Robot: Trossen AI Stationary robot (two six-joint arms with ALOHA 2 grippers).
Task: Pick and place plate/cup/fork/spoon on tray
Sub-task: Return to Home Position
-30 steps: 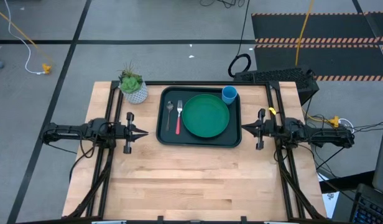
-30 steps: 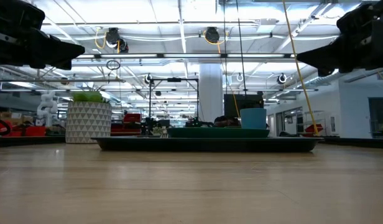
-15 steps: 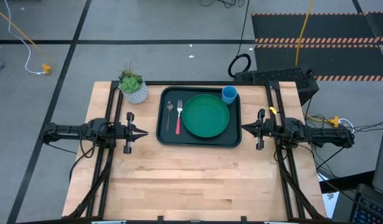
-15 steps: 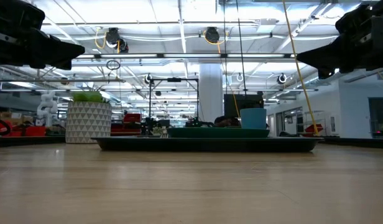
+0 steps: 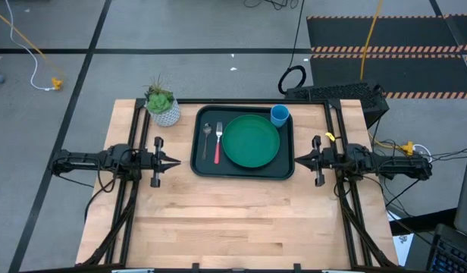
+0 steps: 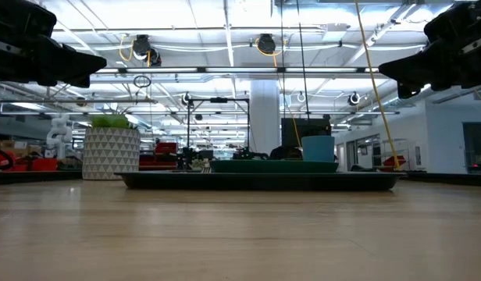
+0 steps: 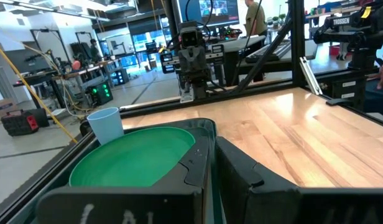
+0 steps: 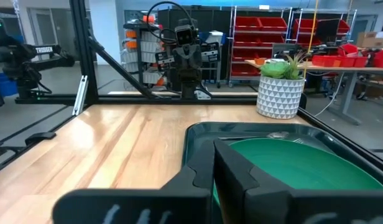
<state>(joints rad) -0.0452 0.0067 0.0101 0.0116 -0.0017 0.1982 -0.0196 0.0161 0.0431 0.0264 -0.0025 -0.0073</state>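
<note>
1. We see the tray [image 5: 241, 174] at the far middle of the counter [image 5: 218, 220], between the two arms.
2. The plate [image 5: 251, 141] fills the tray's centre. The cup [image 5: 280, 115] stands upright in the tray's far right corner, just beside the plate.
3. The spoon [image 5: 207, 135] and the fork [image 5: 217, 143] lie side by side on the tray left of the plate, the spoon outermost. The fork's red handle points toward the near edge.
4. The left hand [image 5: 177, 161] hangs above the counter near the tray's left rim, fingers pressed together, holding nothing.
5. The right hand [image 5: 296, 158] mirrors it at the right rim, likewise closed and empty.
6. A potted plant [image 5: 164, 110] stands off the tray, at the far left.
</note>
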